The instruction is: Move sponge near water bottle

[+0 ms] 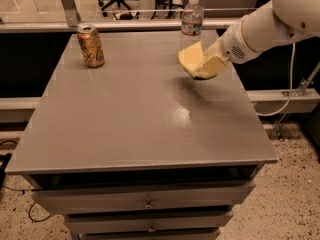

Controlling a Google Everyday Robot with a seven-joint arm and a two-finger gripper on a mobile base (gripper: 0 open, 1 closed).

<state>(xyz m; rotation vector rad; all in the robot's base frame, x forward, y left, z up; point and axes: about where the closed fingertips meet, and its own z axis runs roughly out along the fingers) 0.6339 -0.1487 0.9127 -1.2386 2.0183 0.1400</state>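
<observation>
The claw [209, 67] grips the pale yellow foam sponge [188, 59] aloft just beside the clear plastic water bottle [191, 19]; only lowering looks left.

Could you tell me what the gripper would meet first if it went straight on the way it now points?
Probably the grey table top. The gripper, shut on the sponge, points down and leftward. The water bottle seems to stand behind that line, though depth is unclear.

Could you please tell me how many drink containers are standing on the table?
2. The gold-brown can stands at the back left of the table; the water bottle stands at the back edge, behind the gripper, whose jaws hold the sponge aloft.
</observation>
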